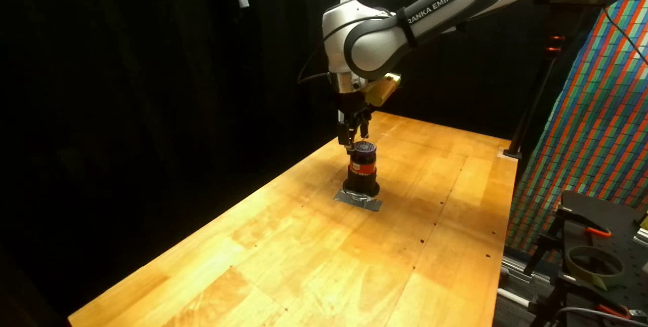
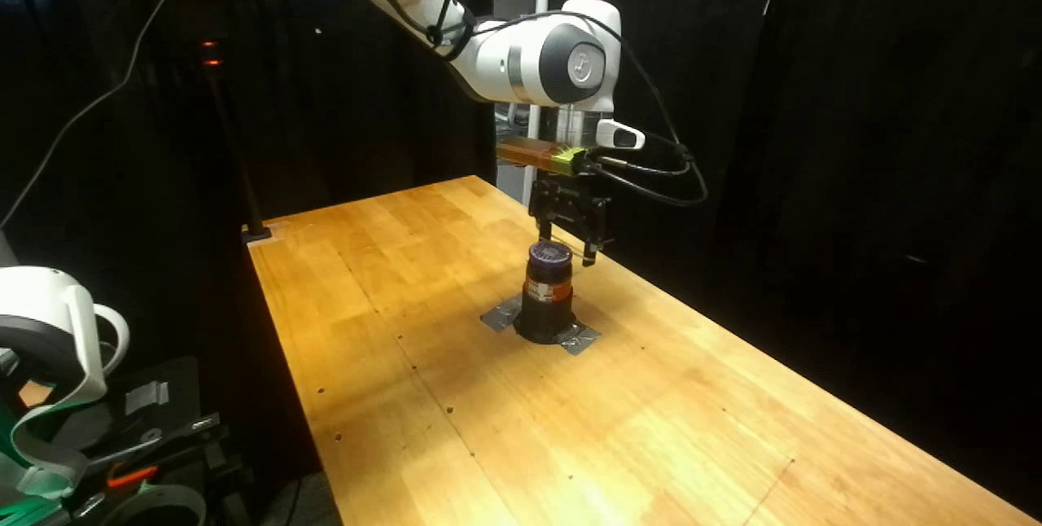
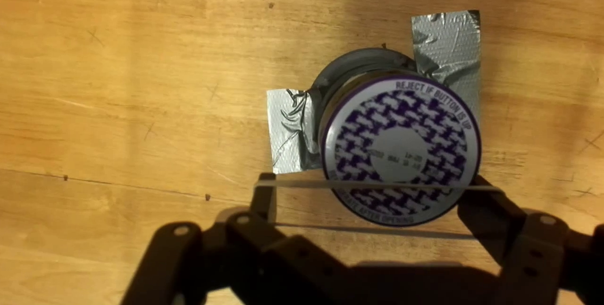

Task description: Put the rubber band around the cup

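Over the wooden tabletop [image 2: 651, 428] hangs the gripper [image 3: 375, 195], its fingers [image 3: 264, 196] apart. In the wrist view the lidded jar [image 3: 401, 154], upright below, sits up and right of their midpoint. The rubber band [image 3: 377, 185], stretched across both fingers, overlaps only part of the jar's top; lowering probably needs a shift that way first.

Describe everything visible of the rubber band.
The rubber band is thin, smooth-looking, stretched taut around the spread jaws into two nearly straight strands, one paler, one darker, held above the table. In the wrist view the paler strand crosses the top of the cup; the darker passes outside its edge. It isn't around the cup; contact can't be told.
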